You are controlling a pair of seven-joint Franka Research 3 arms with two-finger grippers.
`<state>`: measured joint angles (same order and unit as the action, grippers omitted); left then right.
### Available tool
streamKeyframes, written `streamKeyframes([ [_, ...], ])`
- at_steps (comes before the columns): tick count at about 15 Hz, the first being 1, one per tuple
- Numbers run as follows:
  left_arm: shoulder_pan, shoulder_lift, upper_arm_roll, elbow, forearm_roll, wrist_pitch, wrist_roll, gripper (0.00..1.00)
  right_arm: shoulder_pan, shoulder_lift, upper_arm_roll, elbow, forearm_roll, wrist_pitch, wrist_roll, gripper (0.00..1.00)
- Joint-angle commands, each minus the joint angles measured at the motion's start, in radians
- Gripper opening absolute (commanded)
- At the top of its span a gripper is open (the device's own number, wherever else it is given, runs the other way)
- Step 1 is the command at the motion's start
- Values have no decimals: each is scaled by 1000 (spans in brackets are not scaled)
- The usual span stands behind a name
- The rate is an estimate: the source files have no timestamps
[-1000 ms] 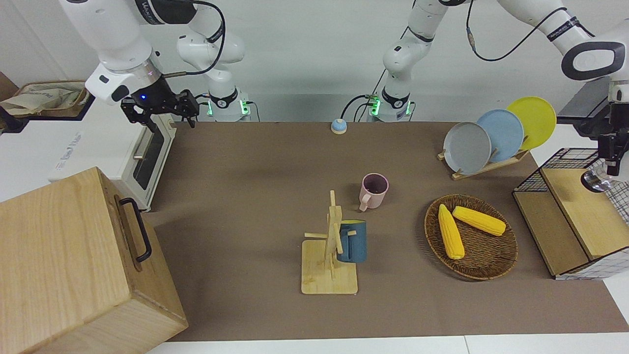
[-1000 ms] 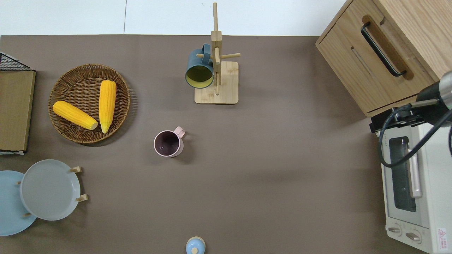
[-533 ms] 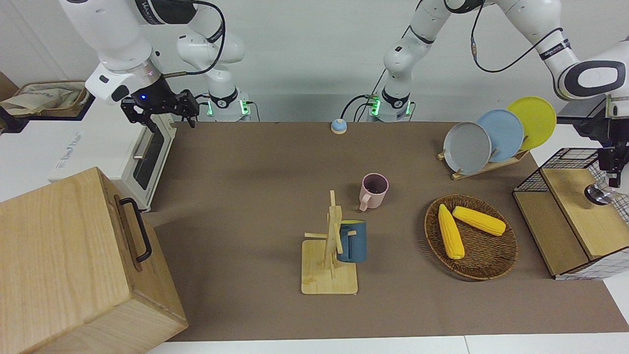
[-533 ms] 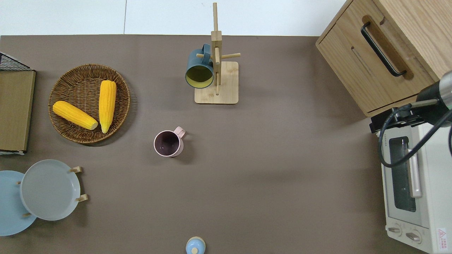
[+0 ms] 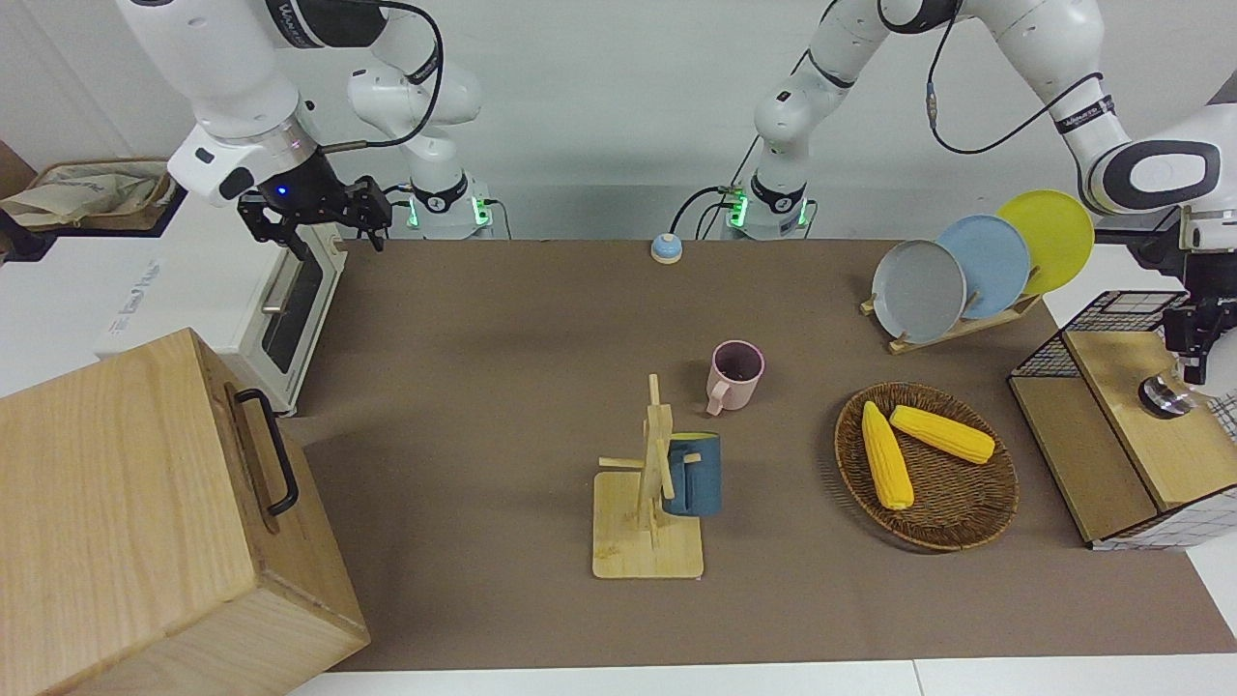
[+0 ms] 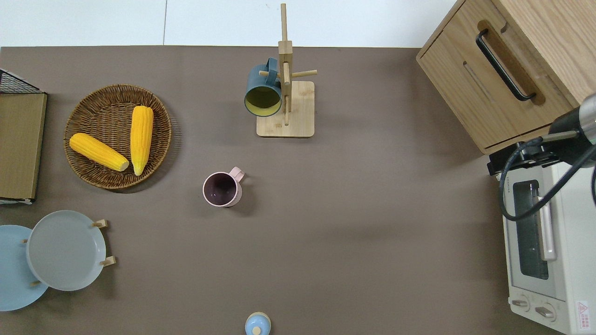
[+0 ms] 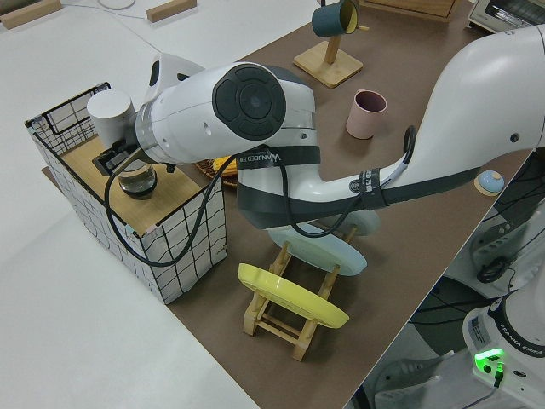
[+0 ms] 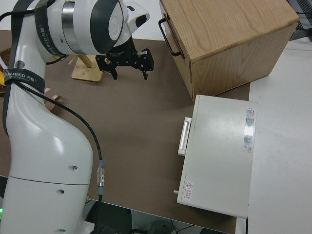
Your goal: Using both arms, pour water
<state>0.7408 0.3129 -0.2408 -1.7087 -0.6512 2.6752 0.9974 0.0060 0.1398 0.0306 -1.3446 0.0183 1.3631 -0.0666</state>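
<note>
My left gripper (image 5: 1194,356) is over the wooden shelf (image 5: 1136,425) inside the wire basket (image 7: 183,247) at the left arm's end of the table. It is shut on a white cylinder with a clear lower end (image 5: 1164,396), which shows in the left side view (image 7: 136,181) low over the shelf. I cannot tell whether the cylinder touches the shelf. A pink mug (image 5: 734,375) stands upright mid-table, also in the overhead view (image 6: 222,189). My right gripper (image 5: 314,218) is open and empty; that arm is parked.
A blue mug (image 5: 692,474) hangs on a wooden mug tree (image 5: 646,541). A wicker basket (image 5: 952,527) holds two corn cobs. A plate rack (image 5: 952,329) holds three plates. A wooden cabinet (image 5: 145,522) and a white toaster oven (image 5: 280,319) stand at the right arm's end. A blue bell (image 5: 665,248) sits near the robots.
My left gripper has come down with the white cylinder toward the wooden shelf. The right arm has not moved.
</note>
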Motion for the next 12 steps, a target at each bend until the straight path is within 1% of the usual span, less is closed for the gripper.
streamKeyframes([
  [1,-1,8,-8,-6,-31,46,55,146,-7,-20,3,-25,18,4,-15,992],
  [2,0,8,-9,-8,-31,46,55,326,-7,-22,3,-25,18,4,-15,992],
  [3,2,15,-11,-12,-33,46,55,359,-7,-22,3,-25,17,4,-15,992],
  [4,5,25,-14,-12,-34,46,55,413,-7,-22,3,-25,17,4,-15,992],
  [5,5,28,-14,-12,-48,46,53,536,-7,-22,3,-25,17,4,-15,992],
  [6,6,31,-12,-11,-57,45,56,951,-7,-22,3,-25,17,4,-15,992],
  [7,8,31,-12,-8,-58,43,55,997,-7,-22,3,-25,17,4,-15,992],
  [10,25,23,-2,3,-47,6,44,1000,-7,-22,3,-25,17,4,-15,992],
  [12,37,9,1,35,-39,-105,24,1000,-7,-22,3,-25,17,4,-15,992],
])
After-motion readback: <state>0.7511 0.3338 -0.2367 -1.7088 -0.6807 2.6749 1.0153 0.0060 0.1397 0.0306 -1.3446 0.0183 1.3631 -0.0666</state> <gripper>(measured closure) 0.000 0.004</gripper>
